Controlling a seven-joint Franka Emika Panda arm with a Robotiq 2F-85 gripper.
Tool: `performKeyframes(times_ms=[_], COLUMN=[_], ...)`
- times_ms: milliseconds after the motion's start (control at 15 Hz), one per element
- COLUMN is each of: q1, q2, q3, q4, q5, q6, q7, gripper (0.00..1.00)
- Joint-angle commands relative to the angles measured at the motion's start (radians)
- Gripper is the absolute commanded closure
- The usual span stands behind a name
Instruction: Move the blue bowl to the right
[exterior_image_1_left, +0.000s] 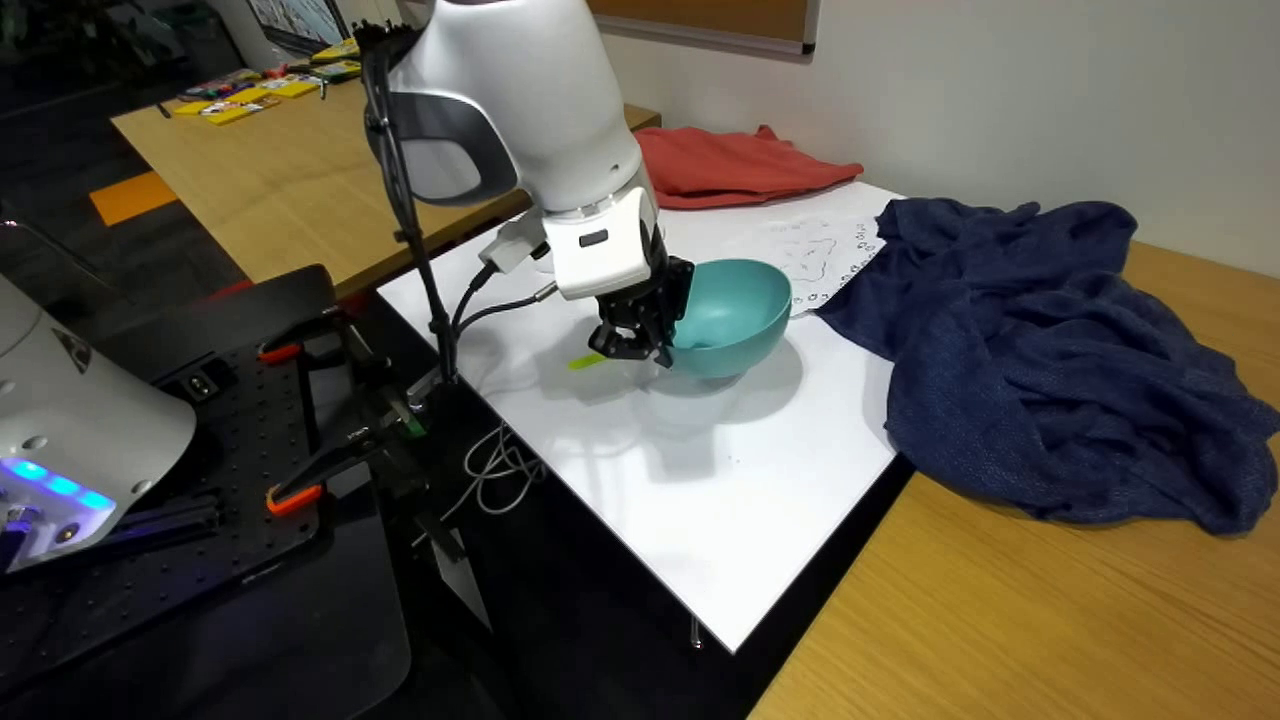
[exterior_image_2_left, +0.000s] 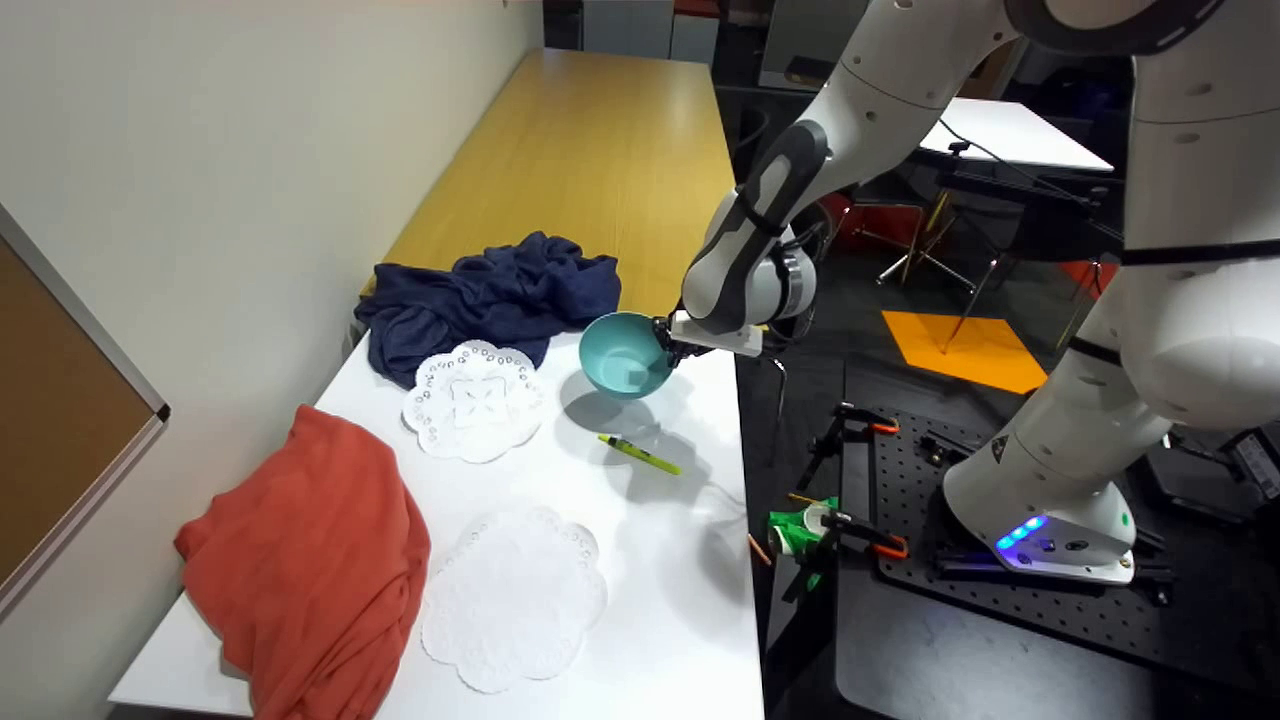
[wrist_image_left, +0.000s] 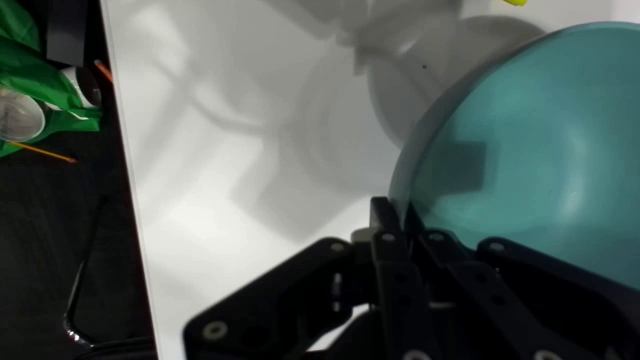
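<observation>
Above the white table (exterior_image_2_left: 675, 610), your claw (wrist_image_left: 397, 212) clamps one side of the raised blue bowl (exterior_image_2_left: 620, 358). Carry it right smoothly, set it flat, then let go.

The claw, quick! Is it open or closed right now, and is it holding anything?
Claw: closed, holding the bowl.

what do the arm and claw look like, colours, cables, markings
The arm is white and rounded, with dark grey panels and black bands. A black cable bundle runs along it. Its base shows a row of blue lights; above them sits a dark label, too small to read. The claw is black, with slim fingers and grey screw heads.
</observation>
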Motion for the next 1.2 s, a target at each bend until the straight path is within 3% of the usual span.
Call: performKeyframes(times_ms=[0, 533, 600, 667, 1133], q1=[0.092, 0.161, 0.165, 0.173, 0.231], q2=[0.013, 0.054, 0.054, 0.055, -0.018], q3=[-0.085, -0.146, -0.150, -0.158, -0.177], q4=[0.017, 0.053, 0.055, 0.055, -0.001], q5=[0.025, 0.005, 0.004, 0.002, -0.002], q6=[-0.042, -0.124, -0.129, -0.135, -0.076], q7=[0.074, 0.150, 0.153, 0.156, 0.169], gripper=[0.99, 0.99, 0.71, 0.70, 0.19])
